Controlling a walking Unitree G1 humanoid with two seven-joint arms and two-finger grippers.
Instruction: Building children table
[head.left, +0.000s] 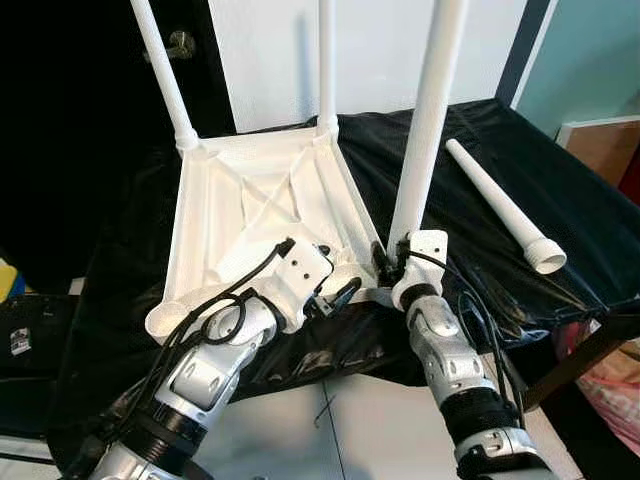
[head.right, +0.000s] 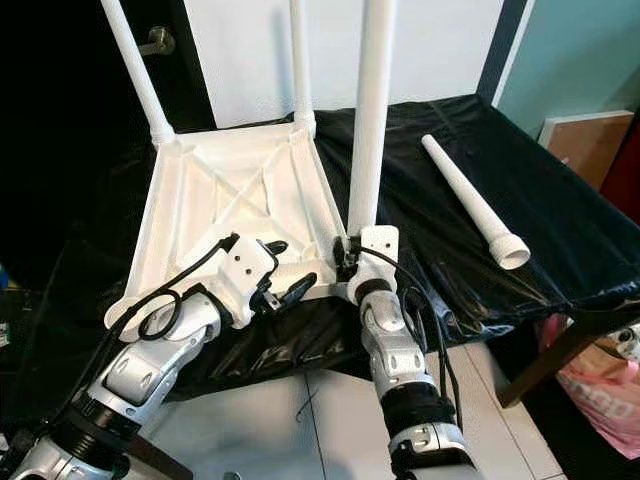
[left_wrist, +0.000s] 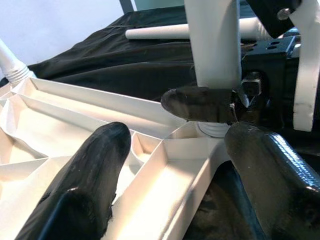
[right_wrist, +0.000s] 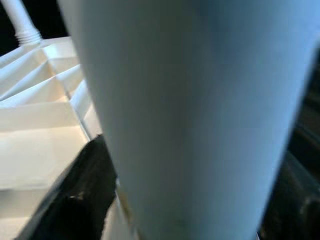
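Black-draped bench (head.left: 560, 190) carrying upturned tabletop (head.left: 255, 215), right gripper (head.left: 395, 262) fingers clamping third leg (head.left: 425, 120) upright to seat it, left gripper (head.left: 335, 297) fingers wide over rim, fourth leg (head.left: 500, 205) waiting.

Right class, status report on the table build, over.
Right gripper shut on third leg. Left gripper open over tabletop. Fourth leg lies loose. Nothing blocking.

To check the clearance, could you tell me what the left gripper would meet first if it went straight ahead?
Probably the upright table leg held by the right gripper, just beyond the left gripper; depth is uncertain.
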